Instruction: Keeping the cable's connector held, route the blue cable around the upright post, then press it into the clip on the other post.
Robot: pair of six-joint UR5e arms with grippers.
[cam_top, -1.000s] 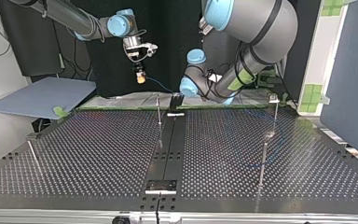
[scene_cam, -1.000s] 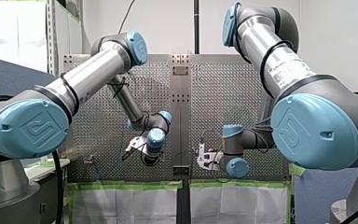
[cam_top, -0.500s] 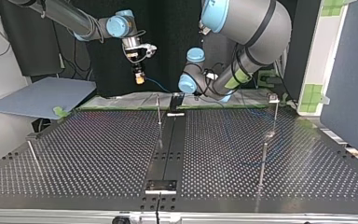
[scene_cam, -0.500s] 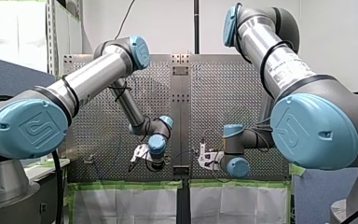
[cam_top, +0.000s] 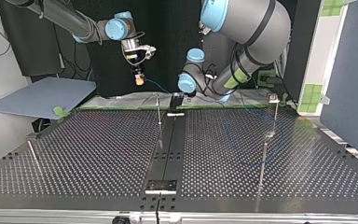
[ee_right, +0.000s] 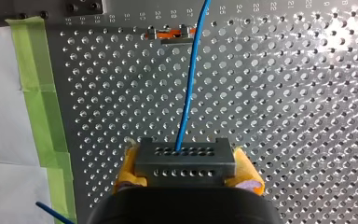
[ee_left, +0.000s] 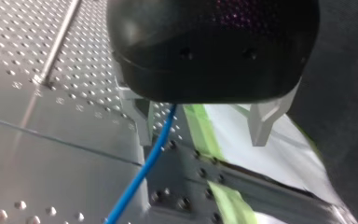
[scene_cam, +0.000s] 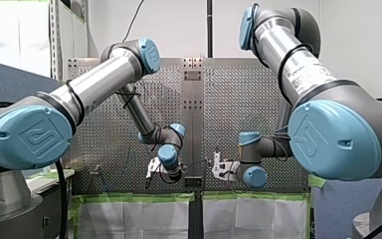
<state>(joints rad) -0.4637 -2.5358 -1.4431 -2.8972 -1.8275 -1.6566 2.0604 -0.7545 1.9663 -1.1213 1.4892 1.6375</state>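
- Currently my right gripper is clamped on the grey connector block, with a yellow pad on either side. This grip meets the task's condition that the connector be held, and it gives the line a fixed end.
- From the block's row of holes the blue cable runs ahead over the perforated table towards a small metal-and-orange fitting near the plate's edge. I cannot tell whether that fitting is the clip.
- My left gripper stands wide open. The cable passes between its fingers, just beside one of them, and is not pinched. I judge it is placed there to take the cable as a guide for the routing.
- In the top view both grippers are above the table's far edge. A thin upright post stands near them, and a post with a blocky head stands well apart at that view's right. The second is probably the one with the clip.
- The cable wraps no post, so I judge the routing not yet begun.
- Small printed numbers run along the plate's edge, the twenties among them. The blue joint caps carry an embossed emblem. The label on my right arm's tube is too small to read.
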